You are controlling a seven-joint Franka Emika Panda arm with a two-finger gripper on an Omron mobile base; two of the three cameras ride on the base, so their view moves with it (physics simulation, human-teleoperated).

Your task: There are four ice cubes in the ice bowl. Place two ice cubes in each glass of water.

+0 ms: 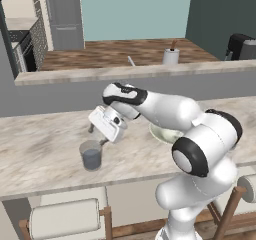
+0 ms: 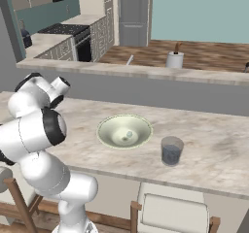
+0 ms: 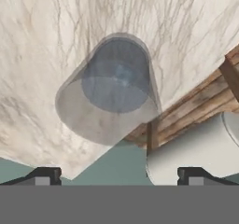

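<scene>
Two cubes [image 2: 127,136] are seen in the bowl [image 2: 108,126]; the gripper [image 3: 116,176] is held wide open, empty, above a glass [image 3: 109,87].

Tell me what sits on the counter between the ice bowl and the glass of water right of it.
Nothing: in the right base view, bare marble counter separates the ice bowl from the glass of water.

Teal wall [image 1: 135,9] behind a marble counter [image 1: 40,154], wooden floor [image 1: 115,51], and padded stools [image 1: 65,218].
</scene>
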